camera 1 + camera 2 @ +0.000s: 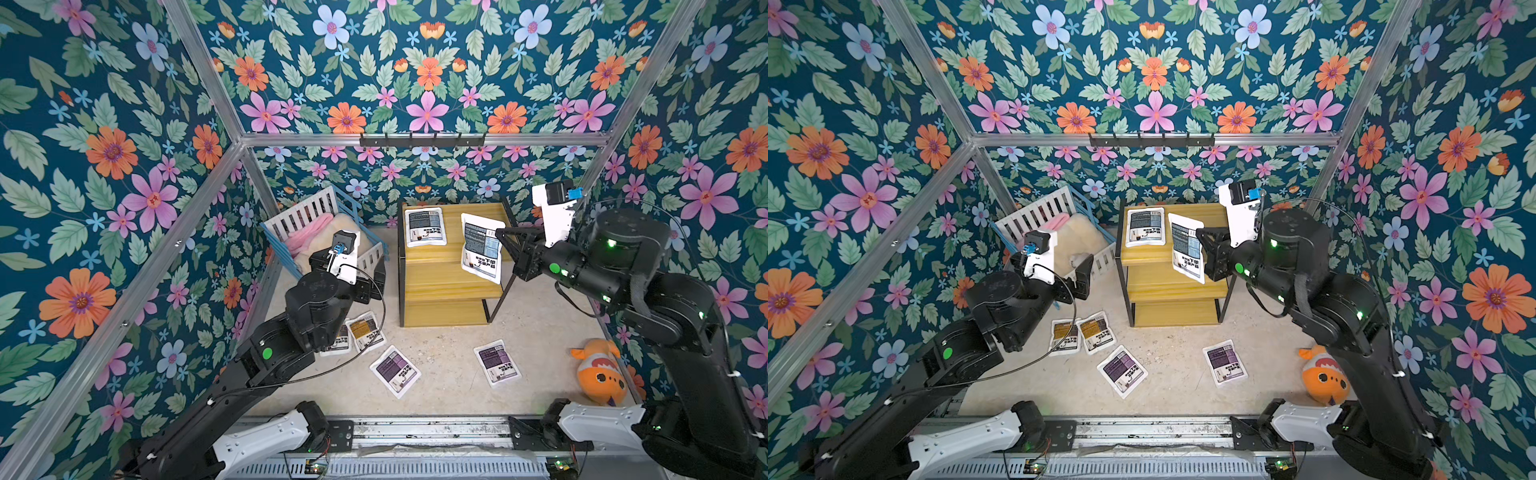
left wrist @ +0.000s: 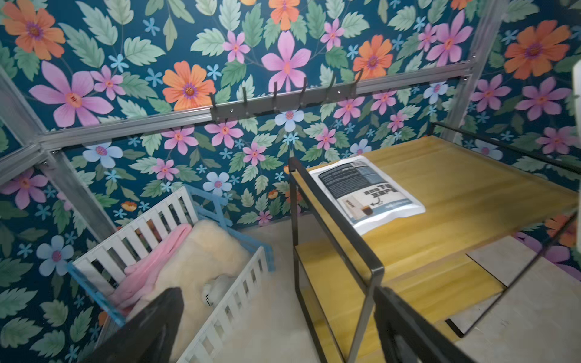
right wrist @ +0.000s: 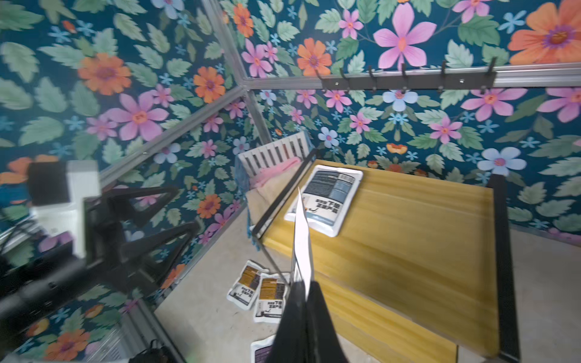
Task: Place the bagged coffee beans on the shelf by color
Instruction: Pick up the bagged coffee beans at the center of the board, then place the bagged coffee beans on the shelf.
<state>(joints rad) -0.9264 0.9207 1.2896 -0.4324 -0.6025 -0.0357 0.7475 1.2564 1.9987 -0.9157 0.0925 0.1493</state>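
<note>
step: right tool (image 1: 503,245) pinching blue-grey pouch (image 1: 481,249) over shelf (image 1: 436,274) top | tip: lay it flat beside its twin (image 1: 424,226), then let go | left tool (image 2: 276,290) spread, empty

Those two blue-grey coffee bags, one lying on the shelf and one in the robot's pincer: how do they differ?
The lying bag rests flat on the top board of the shelf, and nothing touches it. The held bag is tilted in the air, pinched at its edge by the right pincer. Both are white pouches with blue-grey labels.
</note>
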